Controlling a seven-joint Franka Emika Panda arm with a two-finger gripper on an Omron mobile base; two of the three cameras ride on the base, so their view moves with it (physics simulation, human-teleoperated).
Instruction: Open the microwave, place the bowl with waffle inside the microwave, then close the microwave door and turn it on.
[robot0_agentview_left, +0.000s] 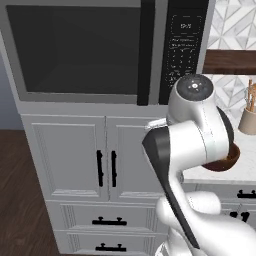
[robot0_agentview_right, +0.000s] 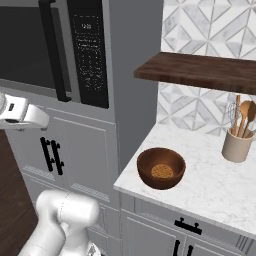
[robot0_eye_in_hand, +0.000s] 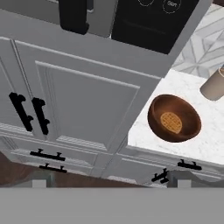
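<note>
The microwave door is shut, so the bowl with waffle waits on the counter near its front edge, just right of the microwave. The pincer stands released and empty, probably because the handle comes first.

Microwave keypad markings illegible

— Below? Grey panelled cabinet doors with black bar handles, drawers underneath, dark wood floor at left.

— To the right? White marble counter, patterned tile backsplash, dark wooden shelf, tan utensil crock beneath.
</note>
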